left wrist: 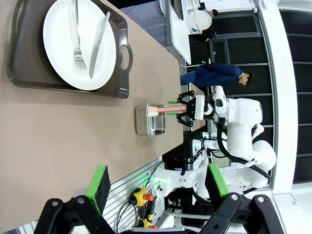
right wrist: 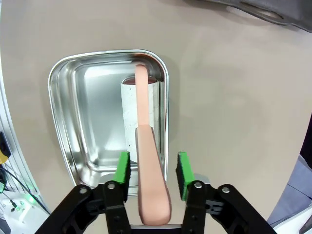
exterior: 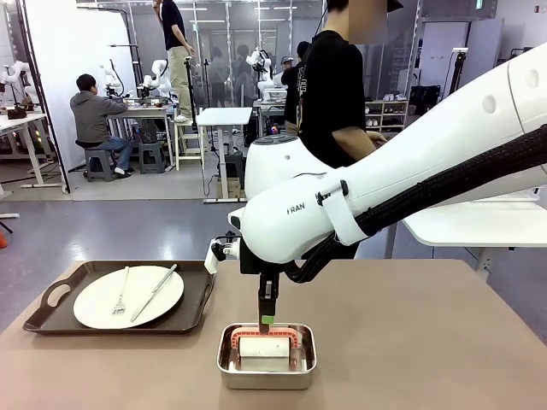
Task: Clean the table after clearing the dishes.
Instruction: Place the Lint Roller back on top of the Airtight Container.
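Front view. Your large, matte tan-brown table (exterior: 427, 342) carried a small rectangular steel pan (exterior: 267, 376) at its near edge. In the pan lay a roller (exterior: 265, 347) with a white drum and a salmon-pink handle. Your right gripper (exterior: 267, 318) hung directly above the pan, fingers pointing down at the handle. Left of the pan and a little beyond it, not touching it, sat a dark brown rectangular handled tray (exterior: 198, 301). The tray bore a round flat white plate (exterior: 98, 309), with a silver fork (exterior: 121, 295) and a silver knife (exterior: 154, 292) lying side by side on it. A person (exterior: 329, 85) in a black shirt stood beyond the pan, at the far side.

Left wrist view. Your left gripper (left wrist: 158, 187) was released, its green pads spread wide with nothing between them. It was held well apart from the pan, past the table's edge on your robot's side.

Right wrist view. The right gripper's green pads stood one on each side of the pink handle, with a gap showing on both sides. You had it released, straddling the handle without gripping. The white drum lay inside the pan close to one long wall, and the handle reached out over the pan's rim.
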`<state>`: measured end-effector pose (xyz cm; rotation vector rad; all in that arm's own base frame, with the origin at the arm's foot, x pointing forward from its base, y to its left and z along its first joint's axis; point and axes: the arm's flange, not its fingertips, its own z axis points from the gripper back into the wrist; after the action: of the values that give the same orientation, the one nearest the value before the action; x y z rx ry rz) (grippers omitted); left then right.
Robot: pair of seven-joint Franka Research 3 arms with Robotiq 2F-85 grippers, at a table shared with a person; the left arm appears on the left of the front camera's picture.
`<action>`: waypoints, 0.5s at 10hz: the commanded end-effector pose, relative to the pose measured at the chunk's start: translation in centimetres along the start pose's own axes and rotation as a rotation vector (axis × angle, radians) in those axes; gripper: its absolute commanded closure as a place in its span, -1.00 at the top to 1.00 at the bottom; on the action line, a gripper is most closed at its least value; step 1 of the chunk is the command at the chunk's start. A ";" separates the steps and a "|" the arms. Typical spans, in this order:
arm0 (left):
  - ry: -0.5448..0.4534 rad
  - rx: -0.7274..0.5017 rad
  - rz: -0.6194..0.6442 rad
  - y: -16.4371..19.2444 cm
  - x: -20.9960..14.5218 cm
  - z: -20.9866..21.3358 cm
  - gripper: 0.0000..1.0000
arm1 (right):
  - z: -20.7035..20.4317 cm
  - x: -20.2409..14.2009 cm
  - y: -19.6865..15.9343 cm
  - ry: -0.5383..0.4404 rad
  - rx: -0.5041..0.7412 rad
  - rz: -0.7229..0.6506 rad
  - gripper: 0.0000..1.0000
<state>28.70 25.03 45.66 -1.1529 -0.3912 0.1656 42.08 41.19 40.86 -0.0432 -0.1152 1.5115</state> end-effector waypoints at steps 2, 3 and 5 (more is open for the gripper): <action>-0.006 0.002 -0.003 -0.1 0.0 0.2 1.00 | 2.2 -0.1 0.7 0.020 -0.046 -0.010 1.00; -0.006 0.002 -0.003 -0.1 0.0 0.2 1.00 | 2.9 0.0 0.8 0.008 -0.045 -0.004 1.00; -0.006 0.002 -0.003 -0.1 0.0 0.2 1.00 | 4.4 -0.2 0.8 0.009 -0.059 -0.017 1.00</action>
<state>28.70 25.03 45.66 -1.1530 -0.3911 0.1655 41.44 41.05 44.72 -0.0812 -0.1581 1.5150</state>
